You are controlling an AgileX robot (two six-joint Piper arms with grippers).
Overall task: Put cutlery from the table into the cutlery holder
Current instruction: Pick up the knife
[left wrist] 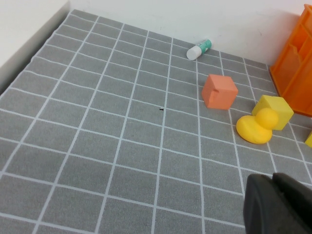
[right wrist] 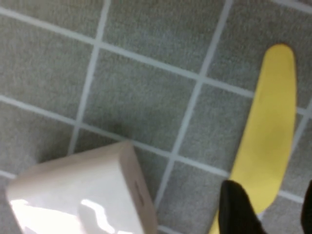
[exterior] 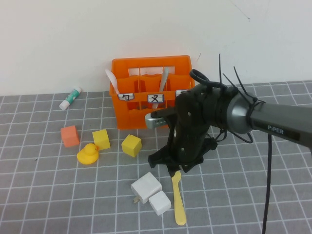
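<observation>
Knife: the pale yellow knife (exterior: pixel 178 200) lies flat on the desk (exterior: pixel 44 195) near its front edge, one end under the right end effector; it is slim, smooth plastic with a rounded tip.
Step in hand: judged, the pick-up of the last piece; a pale spoon (exterior: pixel 111 79) and a grey fork (exterior: pixel 163 80) already stand in the cutlery holder (exterior: pixel 139 114).
Right end effector: the right end effector (exterior: pixel 176 168) is low over the knife's far end, fingers apart, one dark finger (right wrist: pixel 239 207) just beside the yellow strip; nothing clamped.
Next move: likely closing across the thin blade, then a lift and carry to the crate's free compartment at the rear; a flat, slick piece may slip or pivot.
Holder: bright orange slotted crate toward the desk's back edge, white labels on its front.
Neighbours: two glossy white charger blocks (exterior: pixel 151 194) just beside the knife; yellow cubes (exterior: pixel 131 145), an orange cube (exterior: pixel 70 136) and a rubber duck (exterior: pixel 88 153) sit further left.
Left end effector: the left end effector (left wrist: pixel 278 204) is together, empty, hanging over the left part of the desk.
</observation>
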